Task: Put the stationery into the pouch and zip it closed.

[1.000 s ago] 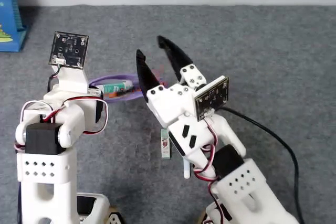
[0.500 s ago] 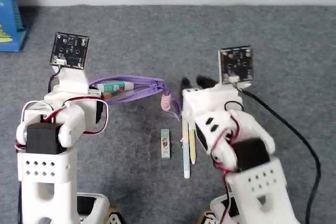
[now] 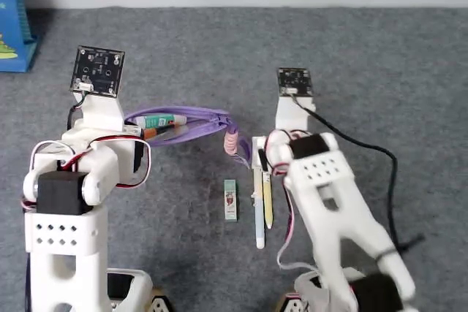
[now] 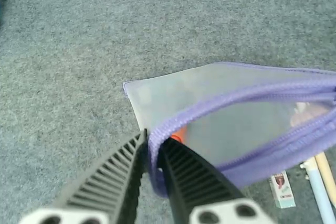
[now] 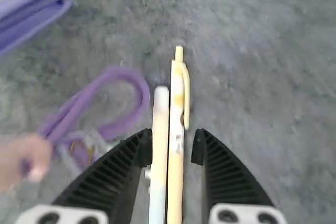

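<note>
A purple translucent pouch (image 3: 191,122) lies open at the table's middle, with a glue stick (image 3: 161,120) inside. My left gripper (image 4: 149,163) is shut on the pouch (image 4: 236,121) at the end of its zipper rim; an orange item (image 4: 178,136) shows through beside it. A white pen (image 3: 259,213) and a yellow pen (image 3: 268,202) lie side by side near the pouch's pink tassel (image 3: 231,141). My right gripper (image 5: 172,148) is lowered over them, open, one finger on each side of the white pen (image 5: 158,129) and yellow pen (image 5: 177,114).
A small green-and-white eraser box (image 3: 230,199) lies left of the pens. The pouch's purple pull loop (image 5: 100,103) curls close to the right gripper. A blue box (image 3: 13,27) stands at the far left edge. Grey carpet covers the table.
The right arm swung down from a raised pose over the pouch's end and now straddles the two pens. The left arm and the pouch kept still.
</note>
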You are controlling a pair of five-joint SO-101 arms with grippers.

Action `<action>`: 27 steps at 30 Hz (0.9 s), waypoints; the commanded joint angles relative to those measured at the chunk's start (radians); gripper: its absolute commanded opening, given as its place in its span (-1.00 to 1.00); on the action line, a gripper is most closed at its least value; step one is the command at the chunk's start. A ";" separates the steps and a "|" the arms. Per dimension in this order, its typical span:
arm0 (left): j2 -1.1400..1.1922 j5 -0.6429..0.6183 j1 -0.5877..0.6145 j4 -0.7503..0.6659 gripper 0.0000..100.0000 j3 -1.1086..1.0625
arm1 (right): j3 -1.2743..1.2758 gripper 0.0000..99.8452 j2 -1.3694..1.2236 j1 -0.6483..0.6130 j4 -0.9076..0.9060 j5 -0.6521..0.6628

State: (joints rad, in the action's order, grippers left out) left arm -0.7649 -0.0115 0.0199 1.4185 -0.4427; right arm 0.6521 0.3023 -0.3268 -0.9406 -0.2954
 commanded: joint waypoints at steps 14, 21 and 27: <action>0.015 -0.009 -0.003 0.000 -0.98 -0.024 | -0.126 -0.73 -0.432 0.065 0.325 0.091; 0.015 -0.009 -0.003 0.000 -0.98 -0.024 | -0.147 -0.78 -0.460 0.117 0.303 0.141; 0.015 -0.009 -0.003 0.000 -0.98 -0.024 | -0.150 -0.95 -0.452 0.131 0.251 0.158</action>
State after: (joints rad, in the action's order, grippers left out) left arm -0.7649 -0.0115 0.0199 1.4185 -0.4641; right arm 0.5432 -0.1550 -0.2225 -0.6582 -0.1542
